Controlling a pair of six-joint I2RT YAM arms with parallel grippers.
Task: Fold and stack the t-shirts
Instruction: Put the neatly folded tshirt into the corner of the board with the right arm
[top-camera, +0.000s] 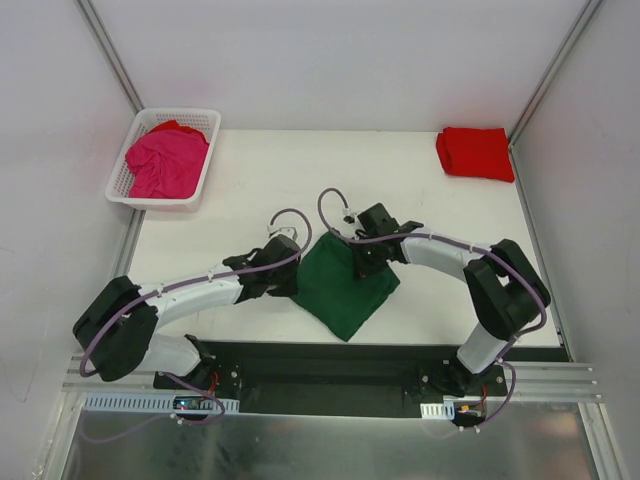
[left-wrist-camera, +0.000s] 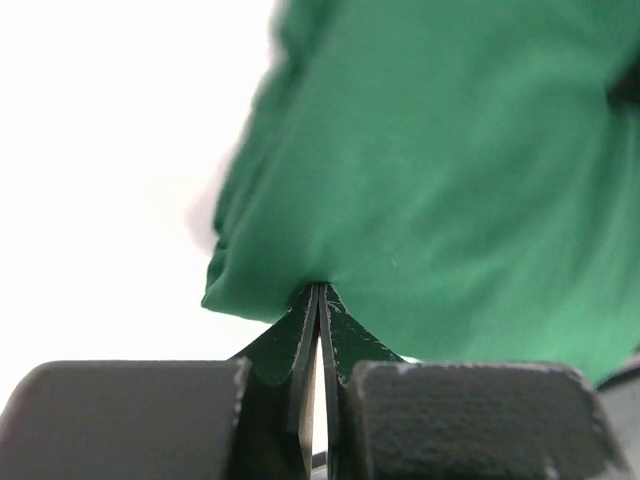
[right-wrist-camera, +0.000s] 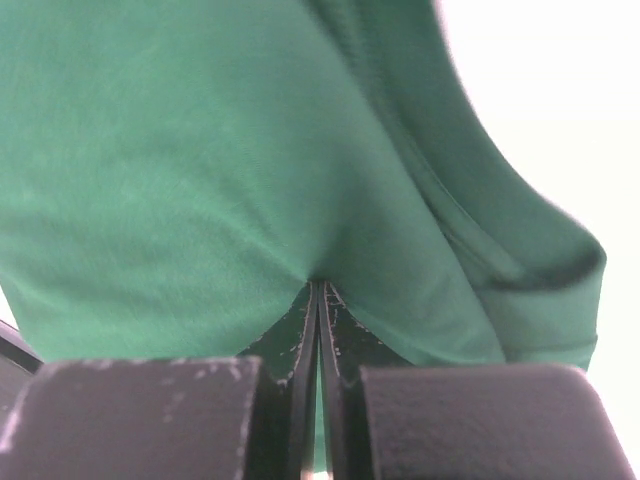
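The dark green t-shirt (top-camera: 345, 285) lies under my two grippers at the front middle of the table. My left gripper (top-camera: 290, 275) is shut on its left edge, and the cloth (left-wrist-camera: 440, 170) fills the left wrist view above the closed fingers (left-wrist-camera: 318, 300). My right gripper (top-camera: 362, 260) is shut on its upper right part, and the cloth (right-wrist-camera: 200, 170) fills the right wrist view too. The bright red t-shirt (top-camera: 475, 153) lies folded at the back right corner. The magenta pink t-shirt (top-camera: 165, 160) lies crumpled in the basket.
A white lattice basket (top-camera: 130, 192) stands at the back left corner of the white table (top-camera: 270, 180). Grey walls close in the sides. A black base strip (top-camera: 330, 370) runs along the near edge between the arm bases.
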